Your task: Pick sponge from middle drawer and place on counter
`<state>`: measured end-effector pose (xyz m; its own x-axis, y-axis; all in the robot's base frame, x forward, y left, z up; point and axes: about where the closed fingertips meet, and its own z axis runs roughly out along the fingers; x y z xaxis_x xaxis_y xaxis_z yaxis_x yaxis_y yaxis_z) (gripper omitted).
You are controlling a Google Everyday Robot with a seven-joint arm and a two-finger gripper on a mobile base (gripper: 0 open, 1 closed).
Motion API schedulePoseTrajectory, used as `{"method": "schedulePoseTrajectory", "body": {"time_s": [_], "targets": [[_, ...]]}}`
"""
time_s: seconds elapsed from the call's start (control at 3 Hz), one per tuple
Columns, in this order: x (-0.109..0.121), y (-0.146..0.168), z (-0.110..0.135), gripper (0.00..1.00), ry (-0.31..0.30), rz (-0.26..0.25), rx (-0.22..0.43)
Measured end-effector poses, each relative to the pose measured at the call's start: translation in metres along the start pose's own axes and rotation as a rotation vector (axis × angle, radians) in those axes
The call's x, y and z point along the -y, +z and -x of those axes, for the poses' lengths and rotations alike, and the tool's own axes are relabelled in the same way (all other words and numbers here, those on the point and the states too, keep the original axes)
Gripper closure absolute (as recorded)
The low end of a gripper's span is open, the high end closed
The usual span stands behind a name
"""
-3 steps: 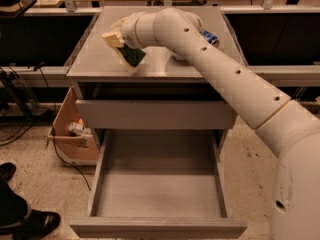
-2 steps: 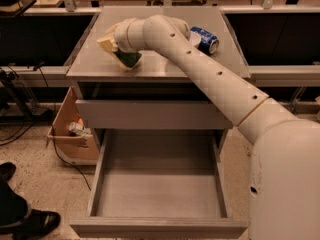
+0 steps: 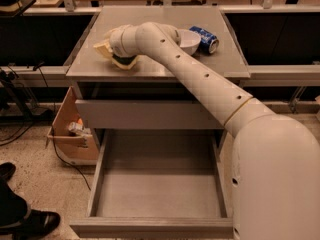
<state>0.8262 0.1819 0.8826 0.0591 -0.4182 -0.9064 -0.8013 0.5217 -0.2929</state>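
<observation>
- Gripper [image 3: 116,54] is left of the bowl [image 3: 187,40], fingers opening to release the sponge [image 3: 123,62] at the bench [image 3: 165,68].
- Can [image 3: 205,38] lies just right of the bowl.
- Drawer [image 3: 160,194] is open.

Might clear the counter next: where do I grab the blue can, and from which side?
Take the can across its round body at mid-length, coming down from above. It lies on its side on the counter, and the bowl sits close beside it, crowding a sideways approach. The gripper is at the counter's front left, over the sponge.
</observation>
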Motion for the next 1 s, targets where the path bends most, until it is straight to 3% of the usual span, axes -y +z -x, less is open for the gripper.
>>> {"method": "schedulePoseTrajectory", "body": {"time_s": [0.33,0.67,1.0], "targets": [[-0.005,0.003,-0.001,0.06,0.011,0.016,0.003],[-0.006,-0.008,-0.01,0.0,0.036,0.044,0.008],[0.005,-0.052,-0.017,0.0,0.06,0.062,0.037]]}}
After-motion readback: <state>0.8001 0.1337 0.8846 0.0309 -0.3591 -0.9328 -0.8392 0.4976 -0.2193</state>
